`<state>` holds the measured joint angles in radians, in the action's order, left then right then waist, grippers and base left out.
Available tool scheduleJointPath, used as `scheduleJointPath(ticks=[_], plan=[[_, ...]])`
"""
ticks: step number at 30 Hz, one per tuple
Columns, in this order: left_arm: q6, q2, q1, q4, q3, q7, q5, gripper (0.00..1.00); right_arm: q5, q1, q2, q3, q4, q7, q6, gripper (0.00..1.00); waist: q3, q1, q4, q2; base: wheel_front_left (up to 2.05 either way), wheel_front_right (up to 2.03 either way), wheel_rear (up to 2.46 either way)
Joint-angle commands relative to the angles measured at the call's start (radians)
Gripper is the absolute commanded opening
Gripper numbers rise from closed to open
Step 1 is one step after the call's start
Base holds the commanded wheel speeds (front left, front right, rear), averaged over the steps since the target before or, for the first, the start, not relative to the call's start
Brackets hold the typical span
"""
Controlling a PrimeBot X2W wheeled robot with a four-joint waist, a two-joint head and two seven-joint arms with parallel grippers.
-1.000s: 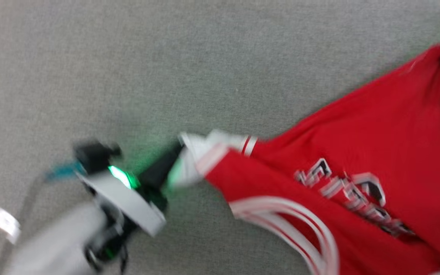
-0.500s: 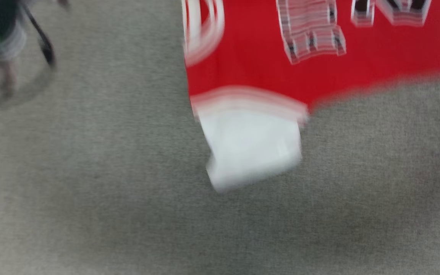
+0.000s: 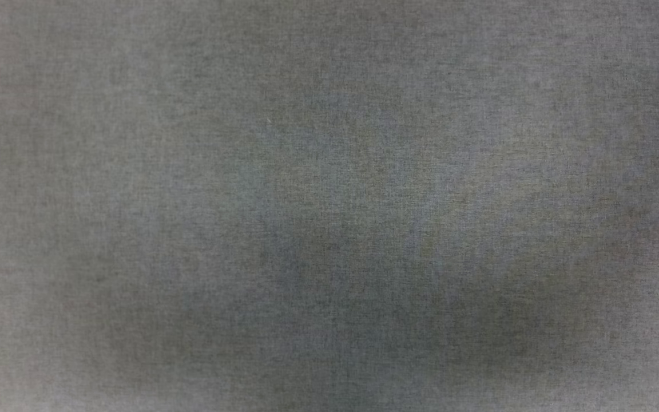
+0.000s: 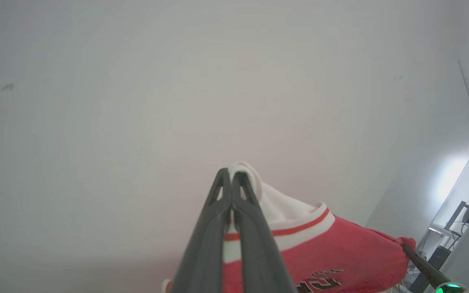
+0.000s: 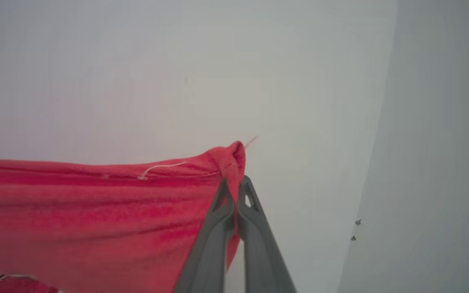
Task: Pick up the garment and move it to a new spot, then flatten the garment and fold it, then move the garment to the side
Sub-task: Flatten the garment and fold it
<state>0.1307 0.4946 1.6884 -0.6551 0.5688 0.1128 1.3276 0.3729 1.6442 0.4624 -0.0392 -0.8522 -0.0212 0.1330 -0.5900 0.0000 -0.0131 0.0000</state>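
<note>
The garment point(image 4: 332, 256) is a red jersey with a white, red-striped sleeve, held up in the air against a pale wall. My left gripper point(image 4: 230, 175) is shut on the white sleeve end point(image 4: 273, 205), its two dark fingers pressed together. In the right wrist view the red cloth point(image 5: 96, 211) stretches leftward from a bunched corner, and my right gripper point(image 5: 234, 185) is shut on that corner. Part of the black, white-outlined lettering point(image 4: 320, 280) peeks out at the bottom edge of the left wrist view.
The head view looks straight down at the grey table top with a soft shadow low in the middle. A pale wall point(image 5: 136, 81) rises behind both grippers. A desk and dark equipment point(image 4: 458, 228) stand at the far right of the left wrist view.
The head camera has swung; the jersey and left arm slid out of its picture, leaving bare table top. Earlier the jersey was stretched over the table with the left gripper at its sleeve.
</note>
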Motion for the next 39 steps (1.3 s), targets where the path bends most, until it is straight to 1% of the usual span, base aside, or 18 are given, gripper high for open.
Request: scheduleJointPath(ticks=[1,3,4,5,6,8,11,16,18,19,22,24,26,28,31,33,35,39], plan=[[-0.002,0.01,-0.05,0.017,0.004,0.004,0.021,0.0,0.022,-0.041,0.002,-0.013,-0.013,-0.003,-0.004,0.0,0.001,0.0,0.0,0.0,0.0,0.0,0.0],[-0.002,0.012,-0.125,0.064,0.019,0.01,0.053,0.0,0.05,-0.093,0.004,-0.057,-0.006,-0.001,-0.004,0.0,0.004,0.0,-0.005,0.0,0.0,0.0,0.0],[-0.002,0.023,-0.165,0.091,0.028,0.023,0.057,0.0,0.071,-0.123,0.01,-0.079,0.004,-0.003,-0.003,0.0,0.005,0.0,-0.008,0.0,0.0,0.0,0.0],[-0.002,0.023,-0.209,0.116,0.025,0.044,0.083,0.0,0.088,-0.161,0.016,-0.108,0.018,-0.006,-0.003,0.0,0.007,0.0,-0.009,0.0,0.0,0.0,0.0],[-0.002,0.019,-0.259,0.15,0.026,0.061,0.101,0.0,0.107,-0.202,0.028,-0.139,0.038,-0.006,-0.003,0.0,0.011,0.0,-0.013,0.0,0.0,0.0,0.0],[-0.001,0.031,-0.365,0.222,0.035,0.096,0.125,0.0,0.156,-0.29,0.051,-0.193,0.088,-0.006,-0.003,0.0,0.02,0.0,-0.012,0.0,0.0,0.0,0.0],[-0.001,0.051,-0.543,0.343,0.038,0.134,0.147,0.0,0.247,-0.437,0.089,-0.244,0.183,0.011,-0.003,0.0,0.042,0.0,-0.012,0.0,0.0,0.0,0.0],[-0.001,0.069,-0.837,0.5,0.015,0.152,0.123,0.0,0.371,-0.69,0.169,-0.236,0.35,0.052,-0.003,0.0,0.083,0.0,-0.021,0.0,0.0,0.0,0.0],[-0.001,0.06,-0.939,0.55,-0.027,0.153,0.084,0.0,0.394,-0.796,0.206,-0.209,0.419,0.072,-0.003,0.0,0.099,0.0,-0.029,0.0,0.0,0.0,0.0],[-0.001,0.06,-0.939,0.55,-0.027,0.153,0.084,0.0,0.394,-0.796,0.206,-0.209,0.419,0.072,-0.003,0.0,0.099,0.0,-0.029,0.0,0.0,0.0,0.0],[-0.001,0.043,-1.091,0.619,-0.094,0.153,0.04,0.0,0.416,-0.942,0.231,-0.158,0.527,0.106,-0.003,0.0,0.124,0.0,-0.027,0.0,0.0,0.0,0.0],[-0.001,0.034,-1.184,0.677,-0.127,0.153,0.019,0.0,0.423,-1.04,0.242,-0.104,0.597,0.13,-0.003,0.0,0.141,0.0,-0.024,0.0,0.0,0.0,0.0],[-0.001,0.039,-1.271,0.737,-0.157,0.153,-0.011,0.0,0.422,-1.132,0.24,-0.044,0.672,0.157,-0.003,0.0,0.154,0.0,-0.023,0.0,0.0,0.0,0.0],[-0.001,0.04,-1.355,0.807,-0.18,0.153,-0.031,0.0,0.412,-1.224,0.225,0.019,0.75,0.188,-0.003,0.0,0.165,0.0,-0.021,0.0,0.0,0.0,0.0],[-0.001,0.064,-1.456,0.918,-0.178,0.153,-0.064,0.0,0.393,-1.361,0.198,0.137,0.873,0.24,-0.003,0.0,0.176,0.0,-0.032,0.0,0.0,0.0,0.0],[-0.001,0.092,-1.513,0.967,-0.18,0.153,-0.086,0.0,0.378,-1.45,0.166,0.214,0.967,0.28,-0.003,0.0,0.181,0.0,-0.042,0.0,0.0,0.0,0.0],[-0.001,0.105,-1.559,1.018,-0.189,0.153,-0.095,0.0,0.372,-1.535,0.135,0.287,1.062,0.321,-0.003,0.0,0.184,0.0,-0.048,0.0,0.0,0.0,0.0],[-0.001,0.136,-1.661,1.094,-0.226,0.152,-0.117,0.0,0.356,-1.685,0.067,0.395,1.233,0.403,-0.003,0.0,0.192,0.0,-0.055,0.0,0.0,0.0,0.0]])
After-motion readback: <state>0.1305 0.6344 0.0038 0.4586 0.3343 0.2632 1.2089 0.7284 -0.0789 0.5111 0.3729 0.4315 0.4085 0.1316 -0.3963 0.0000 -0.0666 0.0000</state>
